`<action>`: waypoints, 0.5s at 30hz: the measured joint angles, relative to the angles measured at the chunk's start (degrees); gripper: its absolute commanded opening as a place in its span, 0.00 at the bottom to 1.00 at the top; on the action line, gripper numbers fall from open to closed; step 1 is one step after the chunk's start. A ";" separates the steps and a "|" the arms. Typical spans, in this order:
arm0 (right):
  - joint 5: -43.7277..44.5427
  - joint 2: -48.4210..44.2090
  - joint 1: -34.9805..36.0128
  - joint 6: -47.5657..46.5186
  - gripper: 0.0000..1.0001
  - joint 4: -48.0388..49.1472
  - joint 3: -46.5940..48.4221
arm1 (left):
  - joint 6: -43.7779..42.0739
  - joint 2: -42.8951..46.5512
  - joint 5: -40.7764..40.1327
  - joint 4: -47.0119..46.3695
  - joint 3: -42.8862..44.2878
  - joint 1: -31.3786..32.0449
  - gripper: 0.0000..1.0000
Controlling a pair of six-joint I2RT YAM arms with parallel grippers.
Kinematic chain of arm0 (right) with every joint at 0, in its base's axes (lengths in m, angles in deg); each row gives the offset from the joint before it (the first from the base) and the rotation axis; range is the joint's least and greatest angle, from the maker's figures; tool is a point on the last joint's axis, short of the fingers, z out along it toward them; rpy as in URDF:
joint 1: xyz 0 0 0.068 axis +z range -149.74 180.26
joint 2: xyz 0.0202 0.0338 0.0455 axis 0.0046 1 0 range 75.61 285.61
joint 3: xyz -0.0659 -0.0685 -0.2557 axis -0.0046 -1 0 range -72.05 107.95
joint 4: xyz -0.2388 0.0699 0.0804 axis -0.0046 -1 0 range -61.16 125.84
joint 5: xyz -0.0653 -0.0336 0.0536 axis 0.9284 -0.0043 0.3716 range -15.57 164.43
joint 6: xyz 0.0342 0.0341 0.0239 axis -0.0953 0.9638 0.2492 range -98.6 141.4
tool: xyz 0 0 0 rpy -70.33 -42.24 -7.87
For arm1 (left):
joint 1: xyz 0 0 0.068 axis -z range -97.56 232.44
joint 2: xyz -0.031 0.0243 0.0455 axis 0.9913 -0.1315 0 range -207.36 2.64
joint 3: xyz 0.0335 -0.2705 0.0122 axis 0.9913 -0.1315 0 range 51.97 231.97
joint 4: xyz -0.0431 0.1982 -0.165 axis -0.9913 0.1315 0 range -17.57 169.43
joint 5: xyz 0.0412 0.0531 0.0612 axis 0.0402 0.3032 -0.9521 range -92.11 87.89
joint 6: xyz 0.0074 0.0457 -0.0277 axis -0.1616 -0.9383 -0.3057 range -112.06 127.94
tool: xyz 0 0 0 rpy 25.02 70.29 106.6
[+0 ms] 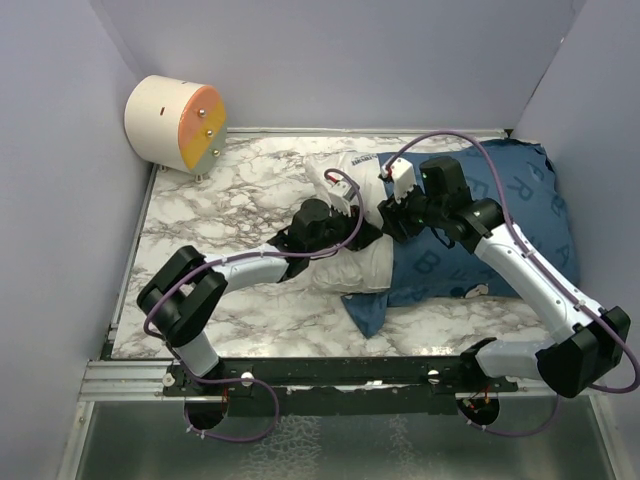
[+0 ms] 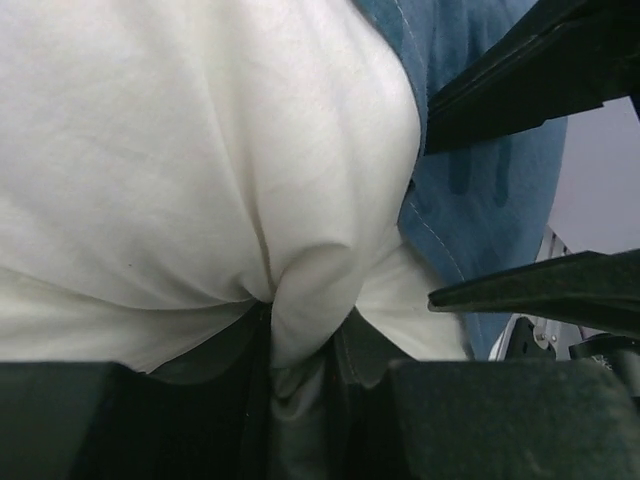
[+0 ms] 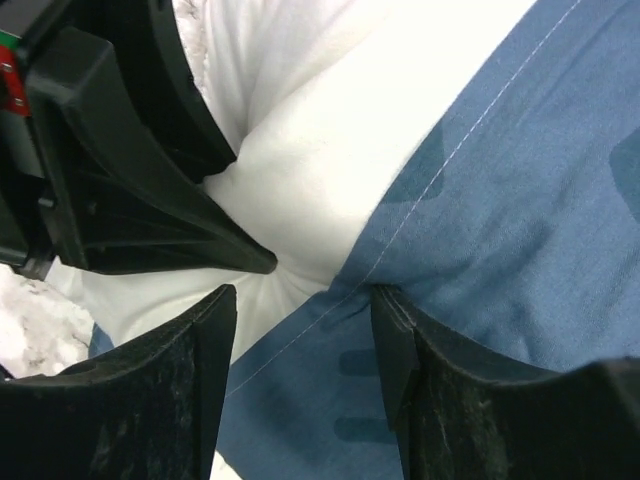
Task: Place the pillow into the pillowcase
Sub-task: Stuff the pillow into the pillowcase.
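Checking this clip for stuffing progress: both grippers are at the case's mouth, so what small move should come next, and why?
Probably the left gripper should push its pinched fold of pillow deeper into the pillowcase while the right gripper holds the hem. Much of the pillow still lies outside the opening, and the right fingers straddle the stitched edge.

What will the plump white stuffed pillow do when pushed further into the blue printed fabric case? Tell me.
The white stuffed pillow will probably squash rather than slide: its cloth already bunches into a pinch between the left gripper fingers. It looks light but bulky. The blue pillowcase seems floppy and may ruck up along its stitched hem.
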 measured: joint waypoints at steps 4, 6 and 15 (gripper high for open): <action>4.96 -0.07 0.04 -1.38 0.29 2.16 -1.97 | 1.18 -1.16 1.36 -3.85 -1.16 -0.22 0.06; 6.84 -0.17 0.02 -2.03 0.17 3.26 -3.04 | 1.55 -1.62 1.81 -5.51 -1.79 -0.31 0.06; 6.45 -0.83 0.00 -3.37 0.00 4.35 -4.20 | 2.95 -1.75 2.69 -10.99 -5.18 -0.33 0.01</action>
